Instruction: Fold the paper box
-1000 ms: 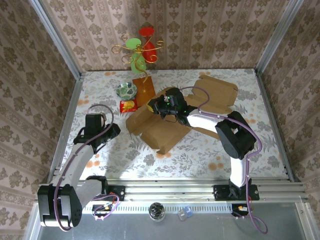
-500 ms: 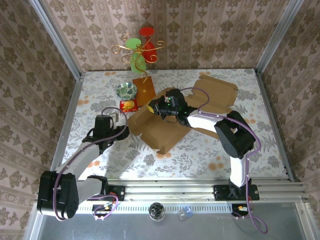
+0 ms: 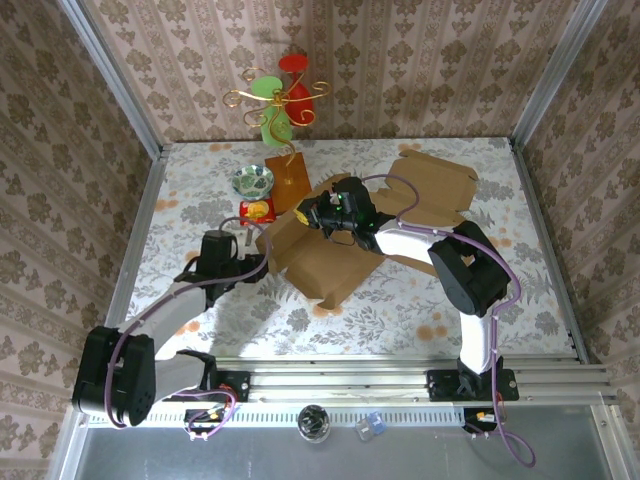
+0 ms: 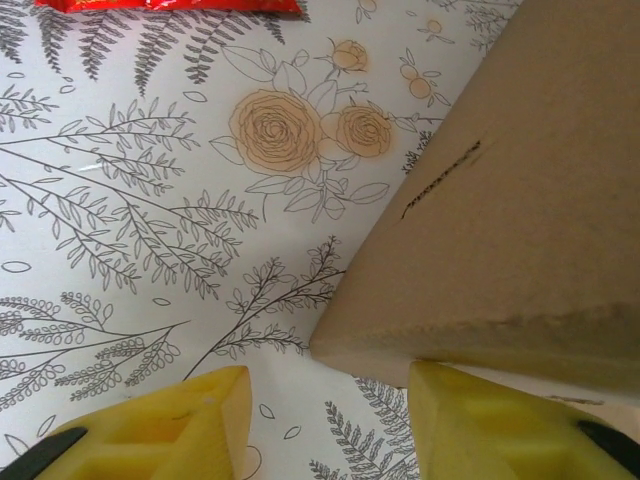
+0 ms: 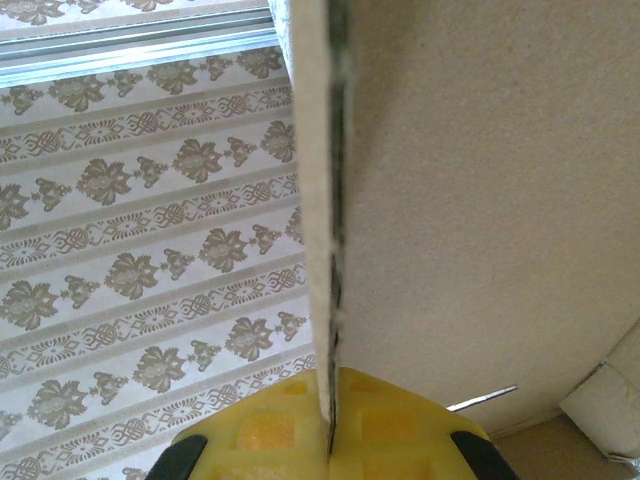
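paper box (image 3: 330, 262) at middle of counter (image 3: 400, 310); right fingers (image 5: 260, 435) pinched shut on its raised flap edge (image 5: 320, 200); left fingers (image 4: 190, 420) part-open, gripping nothing, at box's left corner, patterned counter beside them

The right gripper (image 5: 330, 440) clamps an upright panel of the paper box (image 5: 480, 200) edge-on; patterned wallpaper (image 5: 150, 250) stands behind, left.
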